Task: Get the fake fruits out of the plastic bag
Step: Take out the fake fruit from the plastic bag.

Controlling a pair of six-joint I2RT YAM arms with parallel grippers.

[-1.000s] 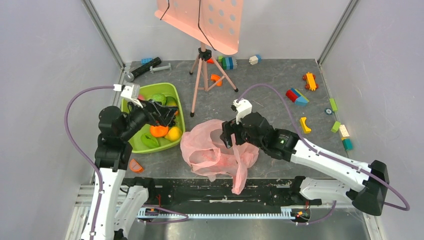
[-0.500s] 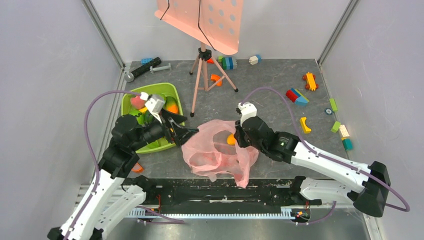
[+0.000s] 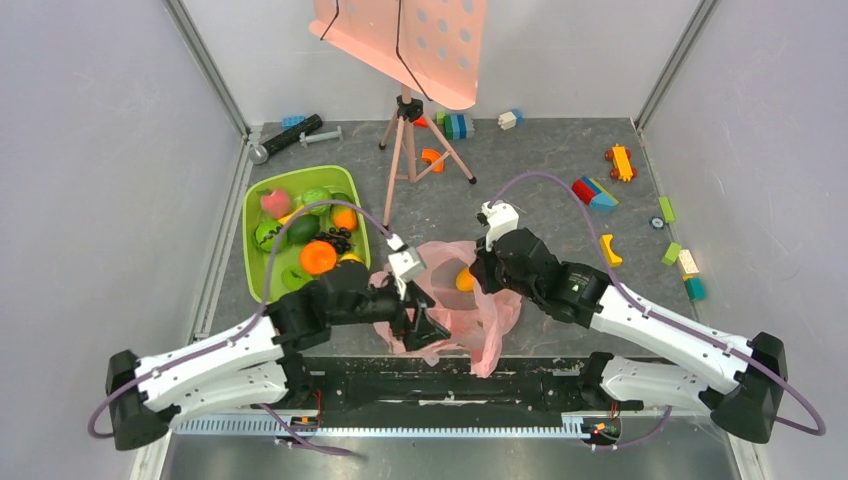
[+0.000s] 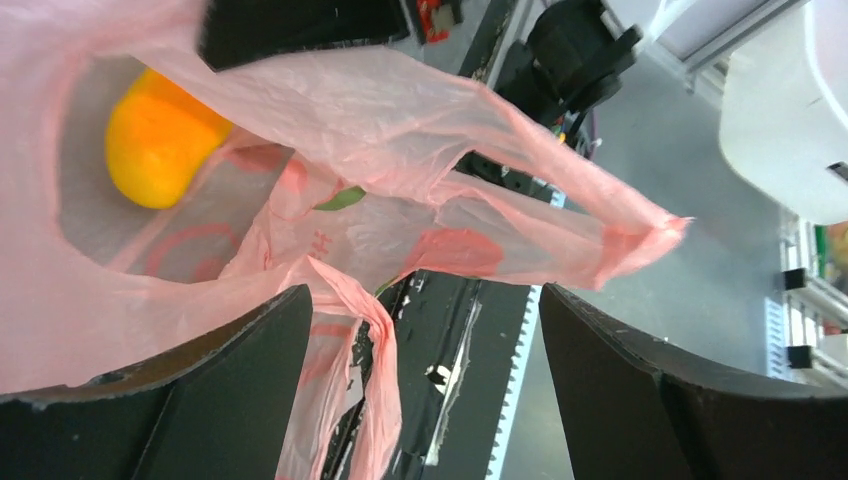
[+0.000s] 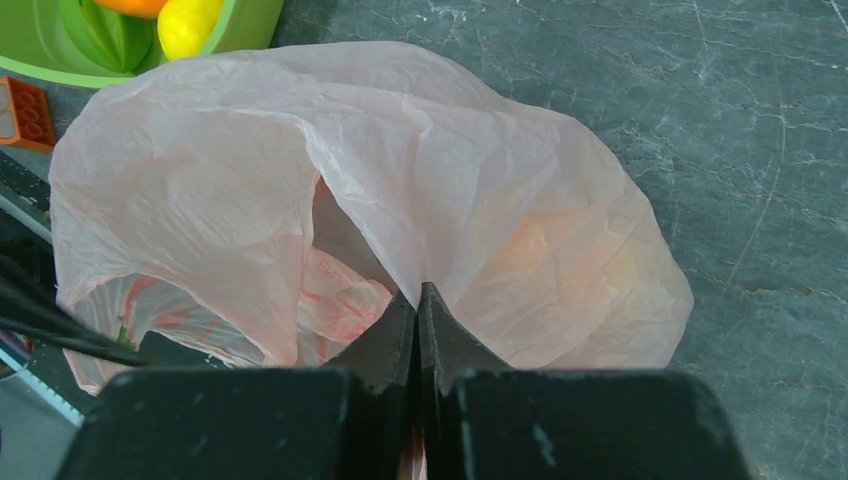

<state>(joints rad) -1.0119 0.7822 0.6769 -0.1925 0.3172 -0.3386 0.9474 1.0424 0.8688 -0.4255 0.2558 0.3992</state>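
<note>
The thin pink plastic bag [image 3: 455,310] lies crumpled near the table's front edge, its mouth held up. One orange fake fruit [image 3: 464,280] shows inside it, and it is also seen through the opening as the orange fruit [image 4: 158,140]. My right gripper [image 3: 479,277] is shut on the bag's upper rim, the film pinched at the closed tips [image 5: 418,300]. My left gripper [image 3: 424,324] hovers open at the bag's near left side. A loop handle [image 4: 372,345] hangs between its spread fingers [image 4: 220,390]. Several other fake fruits [image 3: 318,257] sit in the green tray [image 3: 252,262].
A pink perforated stand panel [image 3: 420,40] on a tripod [image 3: 408,140] stands behind the bag. Toy blocks [image 3: 594,191] and a toy car [image 3: 621,161] lie scattered at the right and back. A black rail [image 3: 520,385] runs along the front edge. An orange brick [image 5: 25,112] lies beside the tray.
My left arm swung from over the green tray down to the bag's near side, staying open. My right gripper closed on the bag's rim, and the orange fruit inside came into view.
</note>
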